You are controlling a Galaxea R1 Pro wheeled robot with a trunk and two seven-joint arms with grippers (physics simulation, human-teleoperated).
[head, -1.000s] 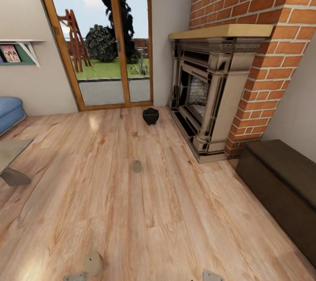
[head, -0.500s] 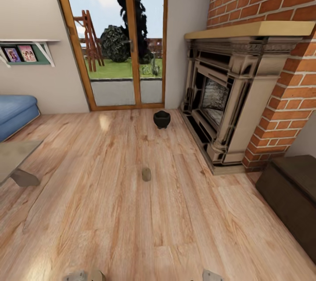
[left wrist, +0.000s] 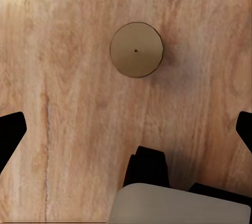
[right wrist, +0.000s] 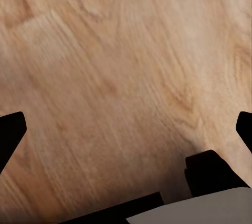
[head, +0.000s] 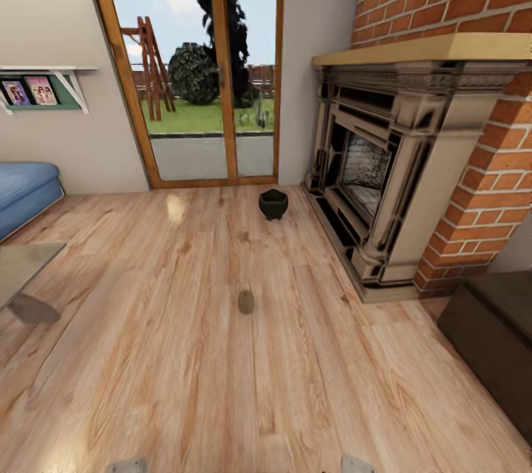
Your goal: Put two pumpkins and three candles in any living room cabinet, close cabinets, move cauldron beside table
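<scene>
- The cauldron (head: 273, 204) sits upright on the wooden floor (head: 185, 355) at the far side of the room, just left of the fireplace (head: 384, 162) and near the glass door (head: 199, 66).
- It looks rigid and heavy for its size, with a smooth, bulging belly that would probably slip between closing fingers. I judge the wide rim the better hold, one finger inside the mouth and one outside.
- A candle (head: 246, 301) stands on the floor between the robot and the cauldron, a small tan stub. Another candle (left wrist: 136, 49) shows in the left wrist view as a round tan top with a wick dot, directly below that arm. Both look light, waxy and easy to tip, so a side grip low on the body seems safest.
- The left gripper (left wrist: 126, 129) has its fingers spread wide with nothing between them; the right gripper (right wrist: 126, 129) is likewise spread wide over bare floor.
- The table (head: 22, 273) has a corner showing at the left, with a blue sofa (head: 26, 188) beyond it. A dark cabinet (head: 495, 332) stands at the right, seemingly shut.
- The floor ahead is free apart from the far candle, which lies on the straight line to the cauldron.
</scene>
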